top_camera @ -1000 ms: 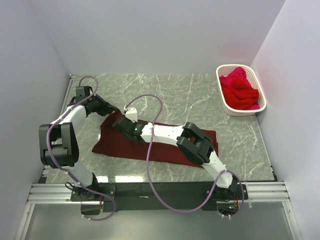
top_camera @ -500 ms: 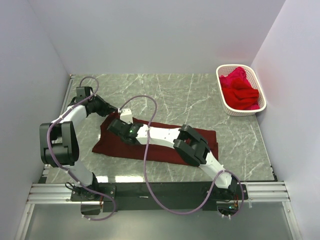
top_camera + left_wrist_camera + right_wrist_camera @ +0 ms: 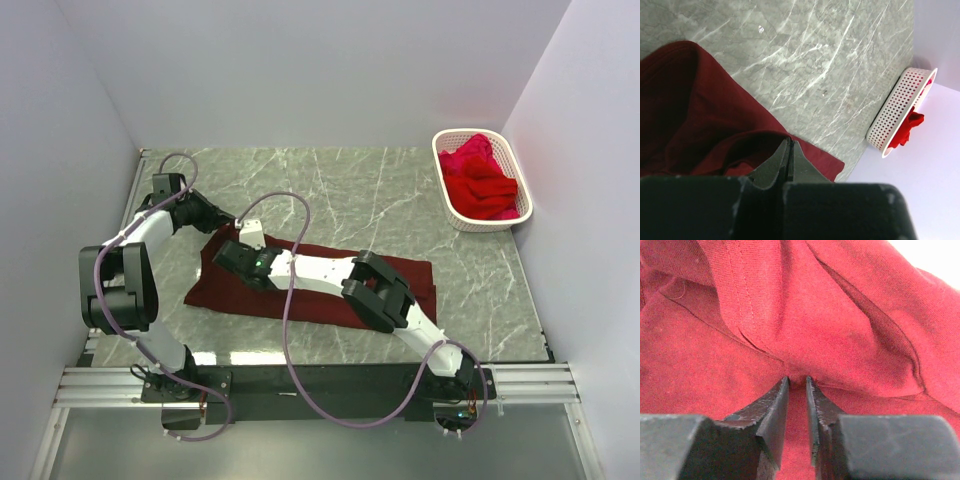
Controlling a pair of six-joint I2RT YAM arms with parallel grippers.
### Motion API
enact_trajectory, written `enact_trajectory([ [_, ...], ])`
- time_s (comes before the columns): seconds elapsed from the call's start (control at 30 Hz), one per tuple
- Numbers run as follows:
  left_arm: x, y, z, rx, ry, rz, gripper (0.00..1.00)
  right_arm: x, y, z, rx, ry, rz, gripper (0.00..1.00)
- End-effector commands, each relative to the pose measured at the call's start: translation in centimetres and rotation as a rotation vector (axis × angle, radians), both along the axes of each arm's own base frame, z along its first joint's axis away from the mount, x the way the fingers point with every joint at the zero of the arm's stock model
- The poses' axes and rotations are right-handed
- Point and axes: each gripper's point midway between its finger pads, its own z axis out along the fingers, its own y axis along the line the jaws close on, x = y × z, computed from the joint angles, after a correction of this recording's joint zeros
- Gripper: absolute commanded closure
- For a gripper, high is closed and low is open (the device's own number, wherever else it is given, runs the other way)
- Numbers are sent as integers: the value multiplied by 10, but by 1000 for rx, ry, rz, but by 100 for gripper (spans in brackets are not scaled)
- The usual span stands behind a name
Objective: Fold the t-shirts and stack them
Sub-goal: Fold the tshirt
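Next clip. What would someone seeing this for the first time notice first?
First, the dark maroon t-shirt spread flat across the near half of the marble table, with both arms bent over it. The left gripper pinches its far-left corner and the right gripper nips a fold close by. Next comes the white basket in the far right corner, heaped with bright red t-shirts.

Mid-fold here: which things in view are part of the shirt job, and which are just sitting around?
Job:
- maroon t-shirt, laid flat

Just there:
- red t-shirts, heaped up
- white basket holding the red ones
- marble table
- purple cables
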Motion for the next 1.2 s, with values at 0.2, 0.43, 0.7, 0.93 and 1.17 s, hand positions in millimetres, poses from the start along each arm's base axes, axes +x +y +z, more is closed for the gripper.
enact_trajectory([
  [0.2, 9, 3, 4, 34, -48, -13, 99, 13, -3, 14, 10, -52, -45, 95],
  [0.43, 8, 3, 6, 44, -54, -17, 99, 12, -7, 54, 82, -87, -48, 100],
  [0.7, -3, 6, 14, 72, -66, -19, 99, -4, -26, 95, 170, -76, -35, 100],
  [0.93, -41, 10, 6, 129, -32, -16, 99, -33, -41, 98, 223, 16, 11, 100],
  [1.17, -91, 14, -1, 179, -21, 9, 96, -65, -57, 72, 239, 123, 55, 100],
])
